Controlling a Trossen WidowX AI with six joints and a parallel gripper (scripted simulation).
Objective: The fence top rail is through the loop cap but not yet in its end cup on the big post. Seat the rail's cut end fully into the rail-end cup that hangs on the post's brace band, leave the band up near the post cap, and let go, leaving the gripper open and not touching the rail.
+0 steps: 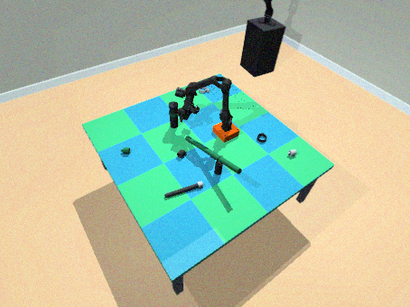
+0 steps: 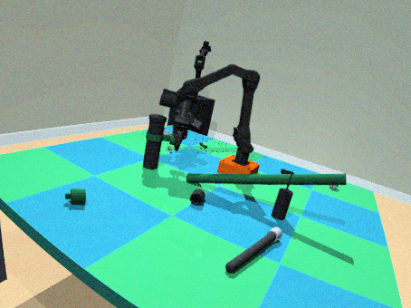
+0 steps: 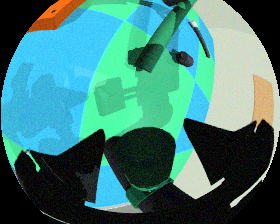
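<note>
The big post (image 1: 173, 119) (image 2: 151, 154) stands upright, its brace band (image 2: 155, 138) high up below the cap. The green rail-end cup (image 2: 170, 139) (image 3: 145, 156) hangs on the band, on the side facing the arm. My gripper (image 2: 177, 148) (image 3: 144, 128) is open, pointing down, with its fingers on either side of the cup. Contact with the cup cannot be told. The green rail (image 1: 212, 153) (image 2: 240, 178) (image 3: 170, 37) passes through the loop cap (image 2: 288, 173) on the short post (image 1: 218, 168) (image 2: 281, 206). Its near end is free in the air, apart from the cup and gripper.
The orange arm base (image 1: 226, 133) (image 2: 226, 165) is behind the rail. A small dark fitting (image 1: 181, 153) (image 2: 197, 197) lies below the rail's free end. A green cap (image 1: 125, 150) (image 2: 78, 197), a dark tube (image 1: 182, 190) (image 2: 251, 254), a black ring (image 1: 262, 134) and a white fitting (image 1: 292, 153) lie around.
</note>
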